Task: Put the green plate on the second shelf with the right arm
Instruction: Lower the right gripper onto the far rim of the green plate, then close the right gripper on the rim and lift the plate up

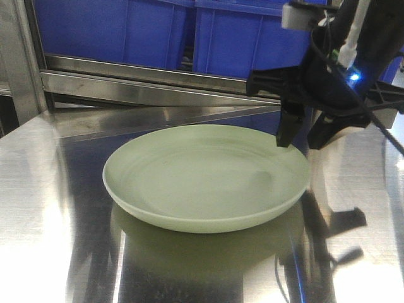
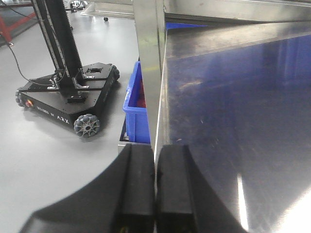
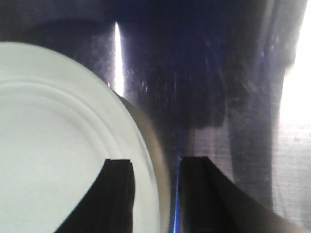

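The green plate [image 1: 205, 177] lies flat on the shiny steel table [image 1: 50, 189]. It is pale sage green with faint rings. My right gripper [image 1: 303, 134] hangs open over its far right rim, one finger above the plate's inside and one outside the rim. In the right wrist view the plate [image 3: 53, 145] fills the left side, and the right gripper [image 3: 155, 165] straddles its edge with a clear gap. My left gripper [image 2: 155, 155] is shut and empty, by the table's left edge.
Blue bins [image 1: 240, 38] stand on a steel shelf rail [image 1: 158, 82] behind the plate. A steel post [image 2: 148, 73] and a blue bin [image 2: 136, 116] are at the table's left side. A black wheeled base [image 2: 68, 97] stands on the floor beyond.
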